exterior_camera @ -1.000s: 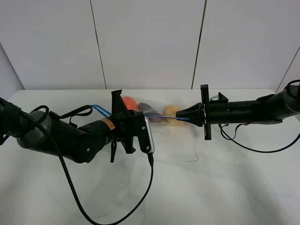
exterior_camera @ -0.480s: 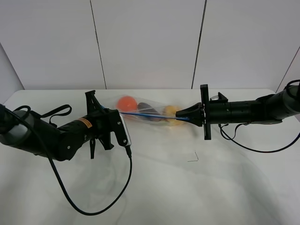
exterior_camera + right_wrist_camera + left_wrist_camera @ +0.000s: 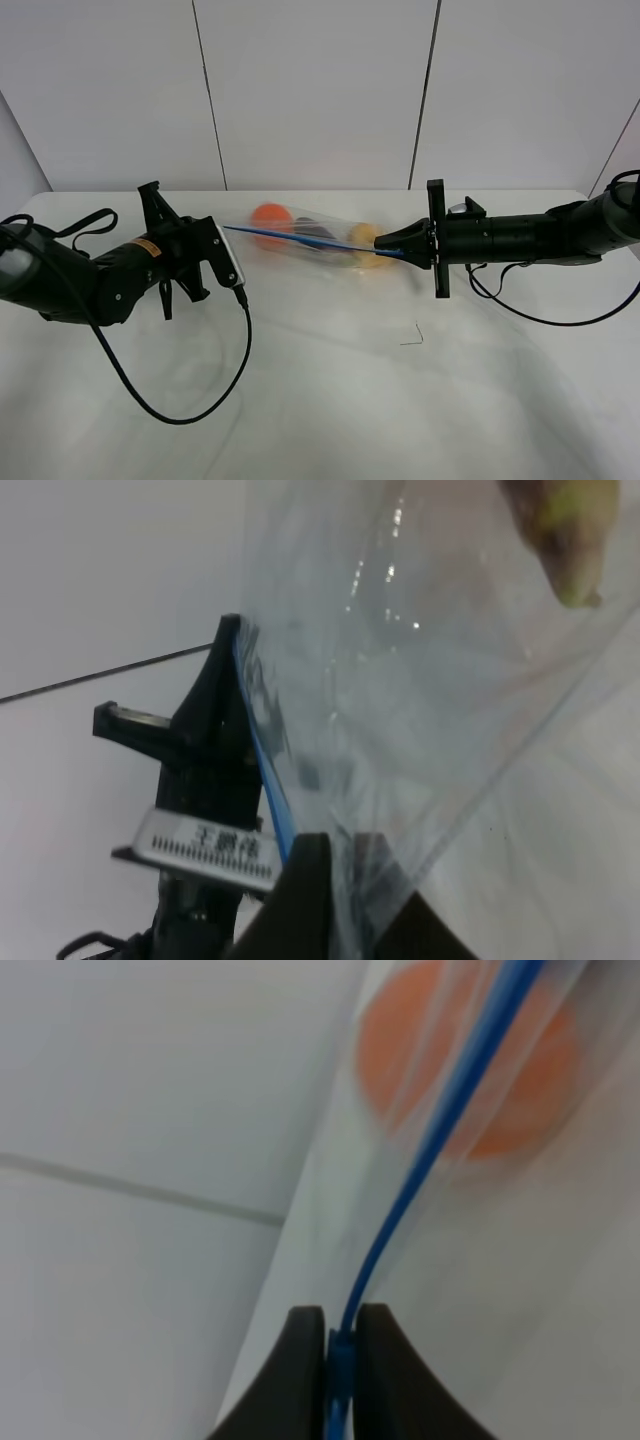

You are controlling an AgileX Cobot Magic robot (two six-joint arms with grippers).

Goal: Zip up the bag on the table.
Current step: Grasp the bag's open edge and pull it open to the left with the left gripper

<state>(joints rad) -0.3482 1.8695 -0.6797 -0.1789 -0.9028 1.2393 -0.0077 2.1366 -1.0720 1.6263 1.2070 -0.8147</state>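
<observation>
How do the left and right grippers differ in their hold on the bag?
The left gripper pinches the blue zipper strip of the bag at the end near the orange item; the right gripper pinches the end near the yellow item. The left fingers show only strip between them; the right fingers also catch clear film. Both are shut on the bag.

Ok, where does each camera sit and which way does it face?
Exterior high: high, facing the wall over the table; both arms show, left tool and right tool pinching the bag's ends.
Left wrist: on the left arm, looking along the blue strip toward an orange thing; its shut tool shows.
Right wrist: on the right arm, looking through the bag; its tool shows.
Shared: right wrist also sees the left tool beyond the bag.
</observation>
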